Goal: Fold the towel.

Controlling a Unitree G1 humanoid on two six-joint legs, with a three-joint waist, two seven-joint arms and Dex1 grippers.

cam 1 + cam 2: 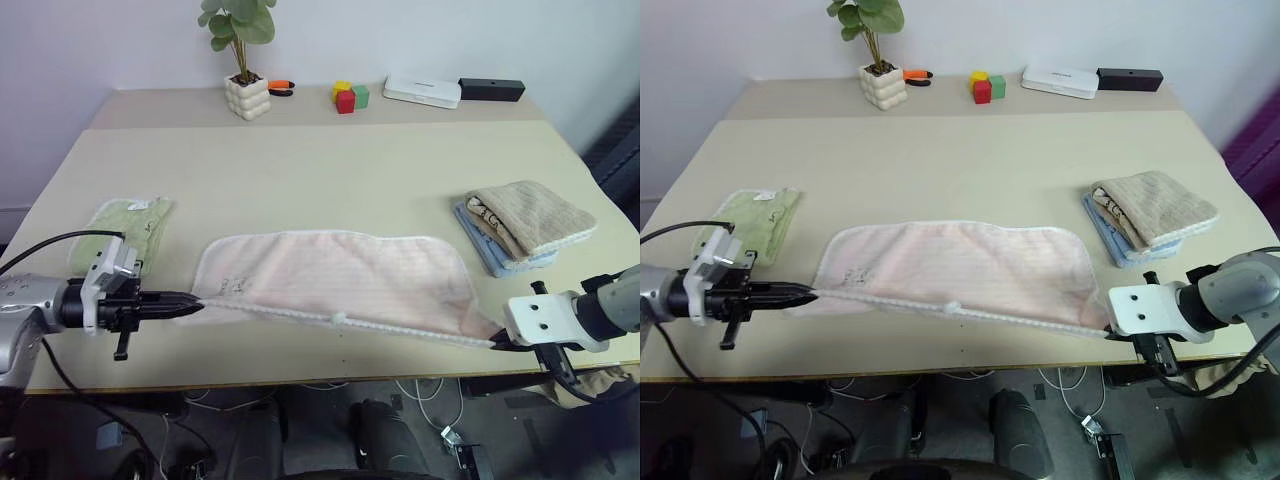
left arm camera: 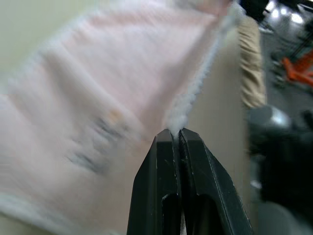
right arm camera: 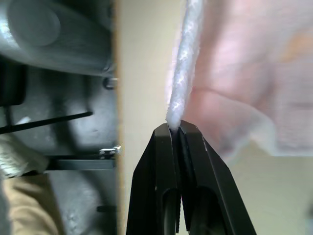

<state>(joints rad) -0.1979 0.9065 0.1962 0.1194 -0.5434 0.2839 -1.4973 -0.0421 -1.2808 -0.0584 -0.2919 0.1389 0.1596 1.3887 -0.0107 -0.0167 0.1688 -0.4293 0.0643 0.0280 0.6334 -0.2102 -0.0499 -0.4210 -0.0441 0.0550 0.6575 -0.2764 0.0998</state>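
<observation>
towel: long pale pink terry towel (image 1: pixel 335 280), soft, light, floppy | hold: both corners of its white near edge | left gripper (image 1: pixel 196 301) pinching one | right gripper (image 1: pixel 497 345) pinching other

table (image 1: pixel 330 170): beige, wide | wall (image 1: pixel 120 40): white, behind | floor (image 1: pixel 420 400): dark, cables

embroidery: the small dark drawing on the long pale pink terry towel (image 1: pixel 335 280) is too small to make out at centre left of the left eye view, and only a smear in the left wrist view.
blue towel: the folded blue towel (image 1: pixel 482 243) at right is mostly hidden under the tan ribbed towel (image 1: pixel 530 218).
plant: the green leafy plant in a white bobbled pot (image 1: pixel 247 96) is cut by the top edge.
right arm: the grey arm (image 1: pixel 612 305) runs off the right edge.
</observation>
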